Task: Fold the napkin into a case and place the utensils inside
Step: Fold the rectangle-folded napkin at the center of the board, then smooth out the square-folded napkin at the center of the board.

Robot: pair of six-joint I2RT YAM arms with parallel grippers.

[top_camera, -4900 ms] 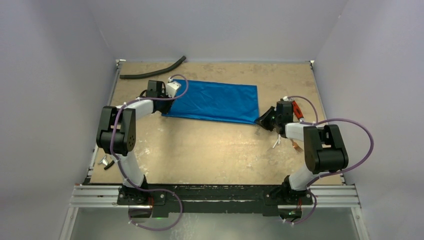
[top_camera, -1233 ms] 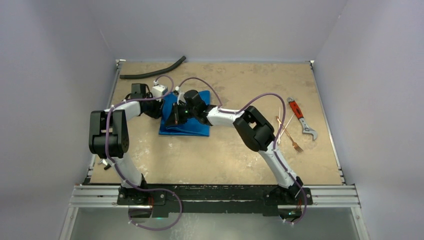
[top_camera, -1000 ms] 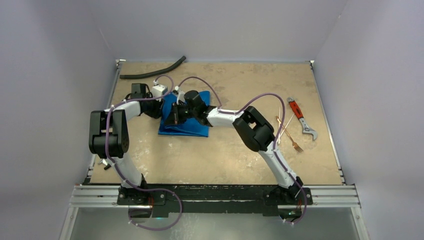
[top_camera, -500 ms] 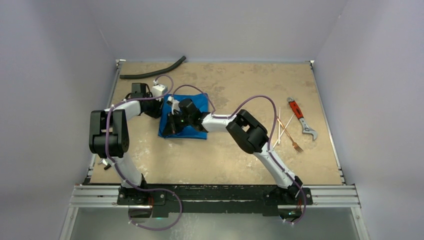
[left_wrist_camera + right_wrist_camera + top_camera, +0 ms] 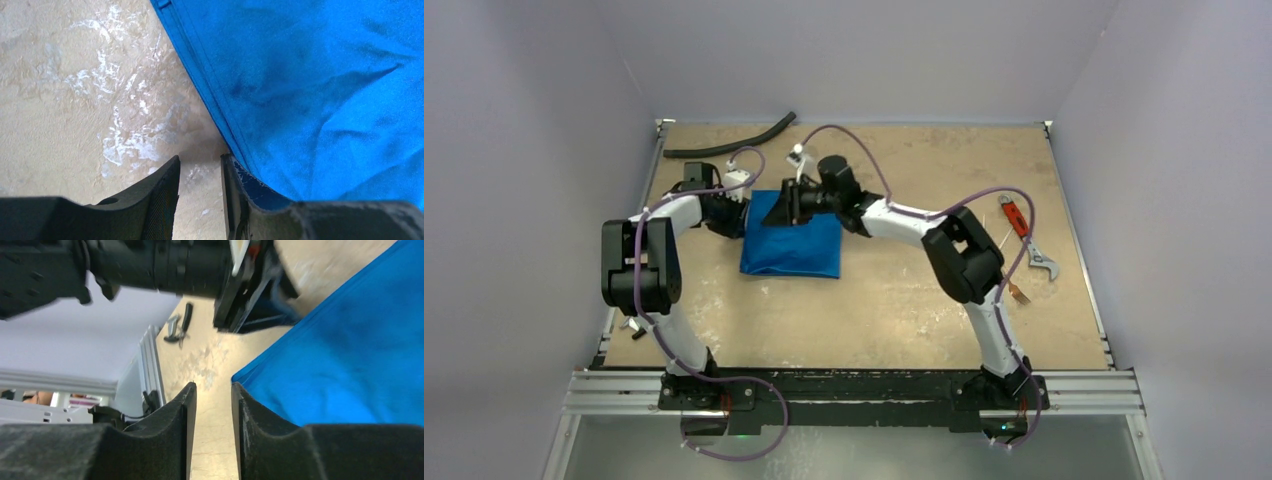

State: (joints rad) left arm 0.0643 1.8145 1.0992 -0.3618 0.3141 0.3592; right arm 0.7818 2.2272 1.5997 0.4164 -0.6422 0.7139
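Folded napkin (image 5: pixel 791 248) lies flat on the table (image 5: pixel 894 300), its edge against the right finger of my left gripper (image 5: pixel 200 162) and the cloth beneath my right gripper (image 5: pixel 212 387). Both finger pairs are slightly apart and hold nothing. Utensils (image 5: pixel 1016 292) lie well away from both.

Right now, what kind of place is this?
Probably a robot lab bench: two robot arms bolted to a metal rail, plain walls boxing in a worn table, and a wrench and black hose lying on it.
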